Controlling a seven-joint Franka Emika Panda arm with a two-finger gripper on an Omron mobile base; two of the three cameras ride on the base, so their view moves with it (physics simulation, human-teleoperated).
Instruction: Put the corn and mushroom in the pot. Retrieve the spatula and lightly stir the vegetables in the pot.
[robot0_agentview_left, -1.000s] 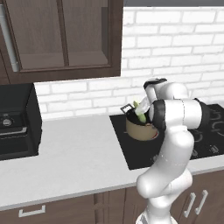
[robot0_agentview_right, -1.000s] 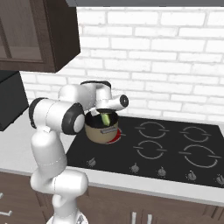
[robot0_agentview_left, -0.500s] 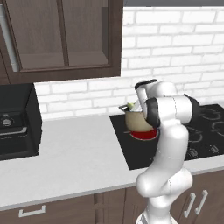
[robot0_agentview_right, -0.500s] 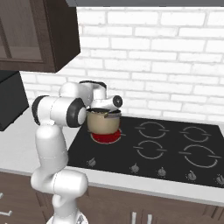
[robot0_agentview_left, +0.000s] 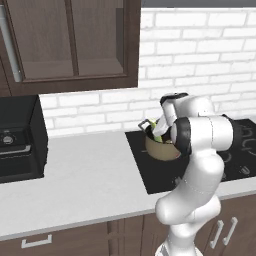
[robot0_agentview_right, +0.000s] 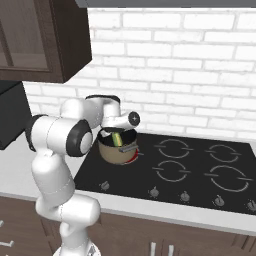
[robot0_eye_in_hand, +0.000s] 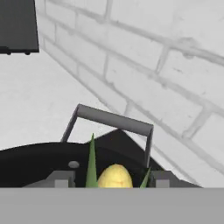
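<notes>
Lowered since the earlier frame, the gripper (robot0_eye_in_hand: 114, 181) is open around the corn (robot0_agentview_right: 117, 138) inside the pot (robot0_agentview_right: 116, 151).

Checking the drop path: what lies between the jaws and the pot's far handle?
In the hand view, the corn sits between the fingertips, its yellow tip pointing toward the pot's dark rim and far handle; nothing else intervenes.

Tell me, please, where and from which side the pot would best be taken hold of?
I'd grip one thin loop handle of the pot, probably the front one in the right base view, coming from above. The round body looks too wide for the gripper, and the corn leans up out of the opening.
</notes>
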